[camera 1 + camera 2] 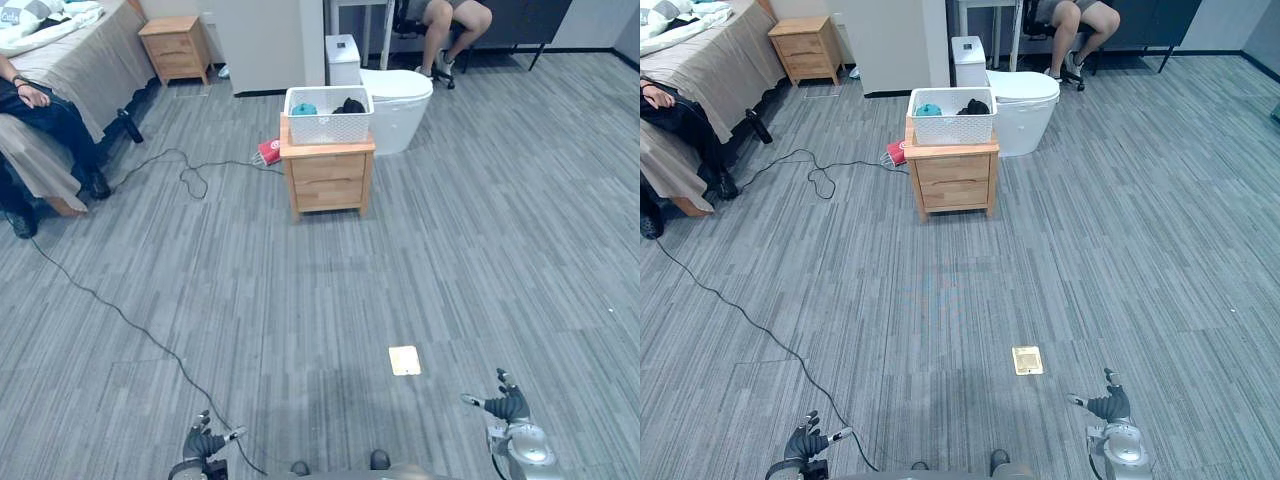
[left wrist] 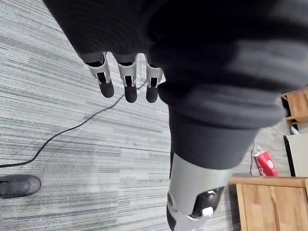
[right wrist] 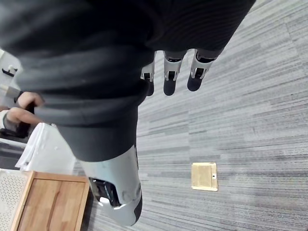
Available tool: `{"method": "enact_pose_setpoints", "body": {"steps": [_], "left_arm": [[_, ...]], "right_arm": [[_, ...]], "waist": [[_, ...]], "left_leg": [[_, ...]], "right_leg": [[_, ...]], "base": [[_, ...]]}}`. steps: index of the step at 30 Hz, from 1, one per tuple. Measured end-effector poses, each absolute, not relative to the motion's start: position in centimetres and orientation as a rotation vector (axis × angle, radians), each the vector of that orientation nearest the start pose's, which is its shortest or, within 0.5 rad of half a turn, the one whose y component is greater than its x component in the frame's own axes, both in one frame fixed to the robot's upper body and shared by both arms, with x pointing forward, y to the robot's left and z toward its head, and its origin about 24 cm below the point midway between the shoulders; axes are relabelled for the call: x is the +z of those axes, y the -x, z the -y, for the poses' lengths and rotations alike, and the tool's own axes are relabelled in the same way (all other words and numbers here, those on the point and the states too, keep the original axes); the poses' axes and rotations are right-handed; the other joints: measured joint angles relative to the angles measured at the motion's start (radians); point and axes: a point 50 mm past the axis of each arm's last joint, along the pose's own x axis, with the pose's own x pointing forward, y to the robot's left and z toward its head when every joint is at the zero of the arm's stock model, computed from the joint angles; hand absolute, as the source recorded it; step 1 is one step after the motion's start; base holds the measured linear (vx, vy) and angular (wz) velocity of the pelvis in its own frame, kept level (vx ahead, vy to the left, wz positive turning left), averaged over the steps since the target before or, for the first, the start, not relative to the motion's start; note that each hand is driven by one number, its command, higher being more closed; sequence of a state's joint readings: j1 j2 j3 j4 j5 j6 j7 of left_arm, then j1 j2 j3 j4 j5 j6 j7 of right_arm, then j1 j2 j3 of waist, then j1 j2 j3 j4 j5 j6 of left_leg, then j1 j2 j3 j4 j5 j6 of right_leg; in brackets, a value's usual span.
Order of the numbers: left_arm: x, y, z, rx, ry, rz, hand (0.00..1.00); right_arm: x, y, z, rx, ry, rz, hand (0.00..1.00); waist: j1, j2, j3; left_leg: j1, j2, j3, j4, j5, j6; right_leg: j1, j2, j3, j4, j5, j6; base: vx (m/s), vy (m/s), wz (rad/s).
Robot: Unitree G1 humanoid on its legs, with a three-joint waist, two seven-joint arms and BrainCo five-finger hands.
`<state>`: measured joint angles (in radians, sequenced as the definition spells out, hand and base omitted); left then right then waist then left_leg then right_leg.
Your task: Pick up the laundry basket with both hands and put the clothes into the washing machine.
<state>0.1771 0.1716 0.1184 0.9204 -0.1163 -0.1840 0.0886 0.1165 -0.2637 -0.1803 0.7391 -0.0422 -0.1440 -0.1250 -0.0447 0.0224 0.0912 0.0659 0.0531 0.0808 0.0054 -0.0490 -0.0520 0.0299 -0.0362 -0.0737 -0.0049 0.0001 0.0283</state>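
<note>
A white mesh laundry basket (image 1: 328,127) stands on a small wooden nightstand (image 1: 328,180) far ahead, mid-room. Inside it lie a teal garment (image 1: 303,108) and a black garment (image 1: 349,105). Right behind the nightstand is a white toilet-shaped unit (image 1: 400,105). My left hand (image 1: 203,443) hangs low at the bottom left, far from the basket. In its wrist view its fingers (image 2: 127,82) are straight and hold nothing. Low at the bottom right is my right hand (image 1: 510,408), whose fingers (image 3: 168,77) are likewise straight and empty.
A bed (image 1: 90,60) with a seated person (image 1: 40,120) lines the left side. A second nightstand (image 1: 175,47) stands at the back left. Another person (image 1: 450,25) sits on a chair at the back. A red item (image 1: 268,151) lies left of the basket's nightstand; a brass floor plate (image 1: 404,360) sits ahead.
</note>
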Motion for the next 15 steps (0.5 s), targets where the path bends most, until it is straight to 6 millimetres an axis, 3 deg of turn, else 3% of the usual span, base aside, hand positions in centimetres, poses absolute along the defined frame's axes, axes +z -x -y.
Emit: {"method": "enact_pose_setpoints", "body": {"steps": [15], "left_arm": [[-13.4, -10.7, -23.8, 0.319, -0.078, -0.833, 0.00]], "right_arm": [[-9.8, -15.3, 27.4, -0.341, 0.297, -0.671, 0.00]], "waist": [[0.000, -0.001, 0.000]], "left_leg": [[0.001, -0.001, -0.006, -0.008, 0.000, 0.000]], "right_leg": [[0.017, 0.000, -0.013, -0.022, 0.002, 0.001]], "base": [[0.01, -0.001, 0.01]]}}
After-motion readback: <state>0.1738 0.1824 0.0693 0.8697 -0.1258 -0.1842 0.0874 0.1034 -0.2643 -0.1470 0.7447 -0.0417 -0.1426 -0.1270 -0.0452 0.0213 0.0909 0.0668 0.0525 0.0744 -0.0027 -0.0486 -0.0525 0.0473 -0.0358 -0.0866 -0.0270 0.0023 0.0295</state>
